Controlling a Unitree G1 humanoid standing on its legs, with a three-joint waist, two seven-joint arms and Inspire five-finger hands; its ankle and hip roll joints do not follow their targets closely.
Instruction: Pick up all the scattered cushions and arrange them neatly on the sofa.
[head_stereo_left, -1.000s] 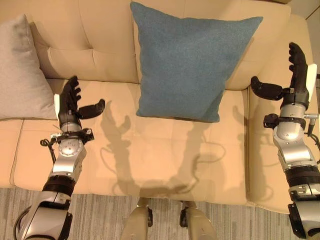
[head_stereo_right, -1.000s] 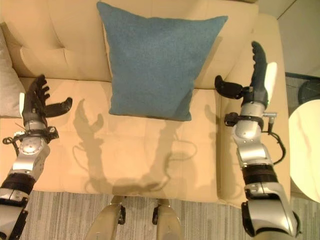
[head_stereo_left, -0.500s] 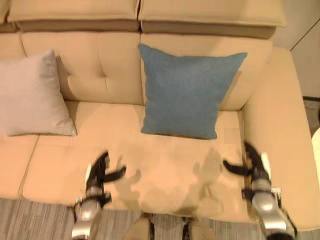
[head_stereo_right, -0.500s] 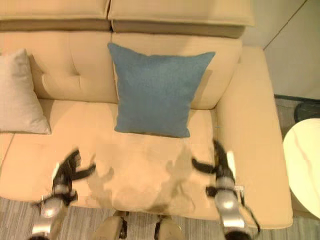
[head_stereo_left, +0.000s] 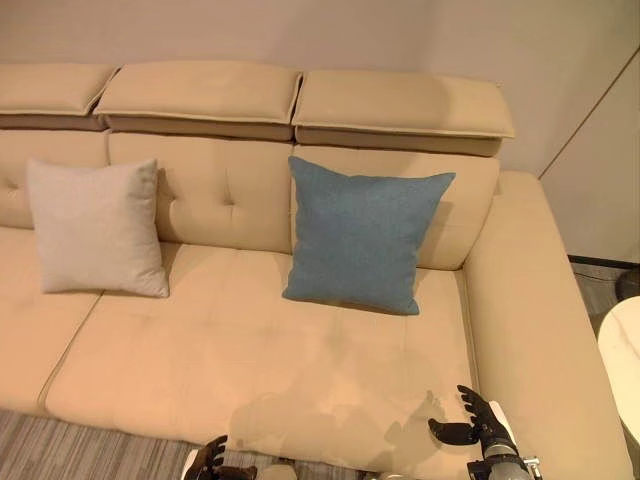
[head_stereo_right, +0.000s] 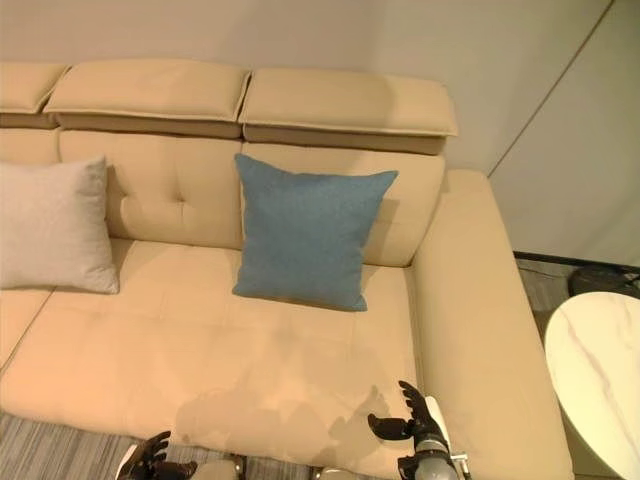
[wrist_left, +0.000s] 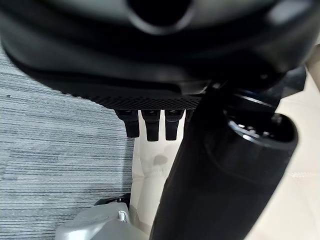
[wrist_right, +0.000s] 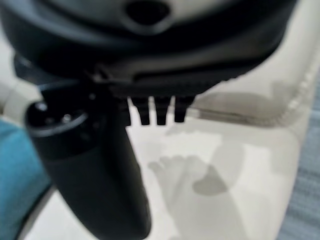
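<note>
A cream sofa (head_stereo_left: 300, 370) fills most of the head views, its seat running from 9 o'clock across to a broad armrest at 3 o'clock, with padded headrests along the back at 12 o'clock. A grey striped rug (head_stereo_left: 90, 450) shows at 7 o'clock in front of the seat, and the rim of a pale round table (head_stereo_right: 600, 370) sits at 4 o'clock beside the armrest.

The blue cushion (head_stereo_left: 365, 235) stands upright just right of centre, leaning against the backrest with its lower edge on the seat. The grey cushion (head_stereo_left: 97, 228) stands the same way at 9 o'clock, well apart from the blue one.

The right hand (head_stereo_left: 478, 425) shows at 5 o'clock over the front edge of the seat, fingers straight and spread with the thumb held out to the side, holding nothing and touching nothing. Its own wrist view shows the straight fingers (wrist_right: 157, 111) above the bare seat. The left hand (head_stereo_left: 212, 462) shows at 7 o'clock at the seat's front edge, fingers relaxed and apart, empty; its wrist view shows the fingertips (wrist_left: 150, 125) over the rug and sofa edge.
</note>
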